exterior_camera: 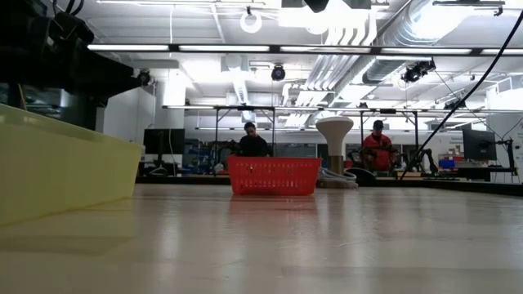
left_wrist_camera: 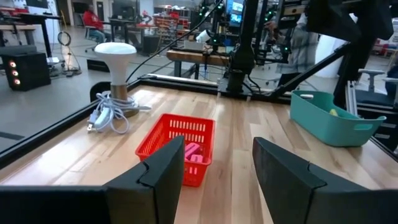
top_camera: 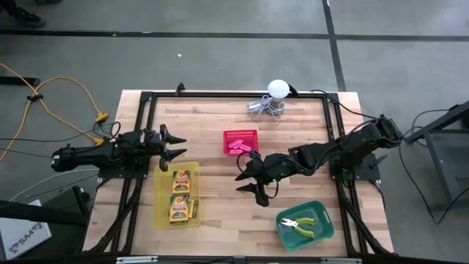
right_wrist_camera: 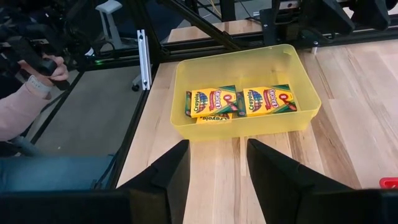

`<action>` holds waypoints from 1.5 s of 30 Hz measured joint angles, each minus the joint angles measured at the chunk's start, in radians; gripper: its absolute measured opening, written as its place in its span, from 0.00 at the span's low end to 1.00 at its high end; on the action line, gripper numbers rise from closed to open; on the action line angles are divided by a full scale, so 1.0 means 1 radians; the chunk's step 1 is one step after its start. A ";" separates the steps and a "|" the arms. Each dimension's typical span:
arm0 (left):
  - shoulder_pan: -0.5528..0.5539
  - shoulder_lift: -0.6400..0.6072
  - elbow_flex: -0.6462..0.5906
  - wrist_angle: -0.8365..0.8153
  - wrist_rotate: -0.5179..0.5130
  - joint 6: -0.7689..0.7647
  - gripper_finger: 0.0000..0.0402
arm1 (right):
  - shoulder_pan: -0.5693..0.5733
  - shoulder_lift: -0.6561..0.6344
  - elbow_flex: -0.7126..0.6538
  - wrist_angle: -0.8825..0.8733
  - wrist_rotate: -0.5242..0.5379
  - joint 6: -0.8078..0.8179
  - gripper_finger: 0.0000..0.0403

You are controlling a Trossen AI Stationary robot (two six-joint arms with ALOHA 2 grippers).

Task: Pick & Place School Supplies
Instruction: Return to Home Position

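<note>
The crayon boxes [right_wrist_camera: 267, 99] in the yellow tray [right_wrist_camera: 236, 56] carry a logo that appears to read "Crayola", with an 8 at one corner. The lettering on the white box [top_camera: 22, 235] beside the table is too small to read.

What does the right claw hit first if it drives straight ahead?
Probably the yellow tray, near wall first, crayon boxes behind it. The open right claw points squarely at it with only table between; height over the rim is unclear.

The wooden worktop [top_camera: 220, 198] carries a yellow tray [top_camera: 161, 209] at its left, a red basket [top_camera: 240, 133] mid-surface, a green tray [top_camera: 326, 227] near right, and a white bulb [top_camera: 277, 88] with coiled cable at the far edge.
</note>
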 joint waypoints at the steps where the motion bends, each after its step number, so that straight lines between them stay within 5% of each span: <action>1: 0.000 0.000 0.000 0.000 0.000 0.001 0.46 | 0.000 0.000 0.000 0.000 0.000 0.000 0.37; 30: 0.000 0.000 -0.001 0.030 -0.002 0.080 0.46 | 0.000 0.000 0.000 0.000 0.000 0.000 0.37; 45: 0.000 0.000 -0.001 0.031 -0.002 0.078 0.46 | 0.000 0.000 0.000 0.004 0.001 -0.136 0.37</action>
